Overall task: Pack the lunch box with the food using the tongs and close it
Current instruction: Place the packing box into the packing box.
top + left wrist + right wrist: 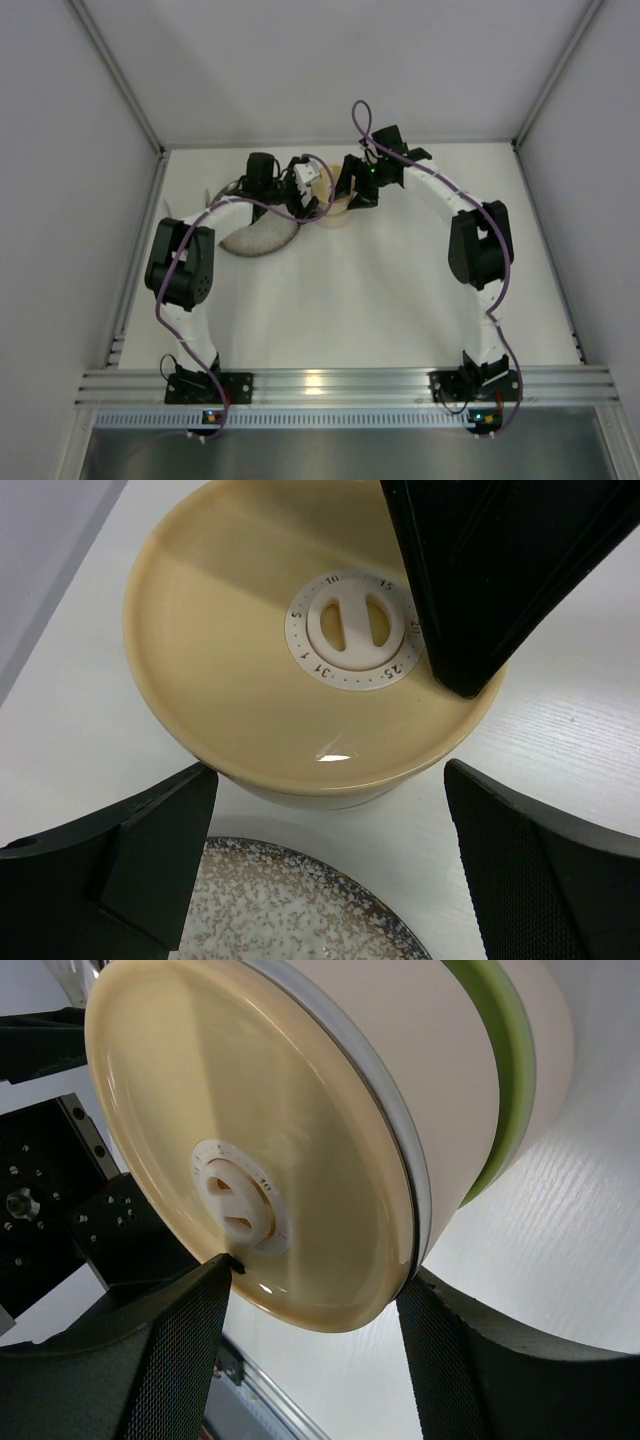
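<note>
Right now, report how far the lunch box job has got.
Looks done: tins stacked, green lid seated between them, no food on the plate's visible part. In hand: right claw grips the tan lid on top; left claw hovers open. Remaining: confirm it's shut, then release.

White dial on tan lid — 1, 5, 10, 15, 25, 31 (rest hidden).

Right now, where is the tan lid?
In the top view the tan lid sits far centre, between the left fingers and right fingers, beside the speckled plate.
</note>
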Controlling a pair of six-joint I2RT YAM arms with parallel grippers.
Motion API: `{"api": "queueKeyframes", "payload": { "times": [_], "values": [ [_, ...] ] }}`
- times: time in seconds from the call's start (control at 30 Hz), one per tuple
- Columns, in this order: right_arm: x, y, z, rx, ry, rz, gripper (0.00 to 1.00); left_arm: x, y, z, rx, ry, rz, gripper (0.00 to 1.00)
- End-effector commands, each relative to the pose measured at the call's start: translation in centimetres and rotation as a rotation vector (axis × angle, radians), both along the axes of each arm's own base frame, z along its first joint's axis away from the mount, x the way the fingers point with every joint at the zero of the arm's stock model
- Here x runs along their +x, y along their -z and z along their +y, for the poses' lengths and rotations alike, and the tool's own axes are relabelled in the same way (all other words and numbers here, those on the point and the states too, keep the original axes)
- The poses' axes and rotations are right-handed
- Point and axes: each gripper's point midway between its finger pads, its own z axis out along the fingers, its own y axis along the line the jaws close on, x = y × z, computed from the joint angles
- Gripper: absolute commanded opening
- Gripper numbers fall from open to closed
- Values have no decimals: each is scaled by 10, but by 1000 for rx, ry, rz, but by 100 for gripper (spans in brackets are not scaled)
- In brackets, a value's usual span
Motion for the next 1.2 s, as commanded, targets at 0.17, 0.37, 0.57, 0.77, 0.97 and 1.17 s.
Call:
{"api": "queueKeyframes", "payload": {
  "times": [0.17, 0.37, 0.57, 0.77, 0.97, 1.17],
  "values": [
    [3, -59, 35, 108, -70, -164, 65, -25, -10, -23, -42, 173, -73, 99],
    [2, -62, 35, 106, -66, -168, 66, -18, -17, -19, -52, 168, -118, 99],
    [2, -66, 34, 108, -63, -175, 66, -17, -23, -17, -57, 188, -151, 99],
    [2, -65, 34, 105, -62, -176, 66, -13, -24, -13, -39, 183, -185, 99],
    [2, -66, 33, 103, -63, -179, 66, -11, -15, -8, -22, 175, -169, 99],
    [0, -73, 30, 98, -62, -191, 66, -15, -11, -8, -17, 188, -163, 99]
  ]
}}
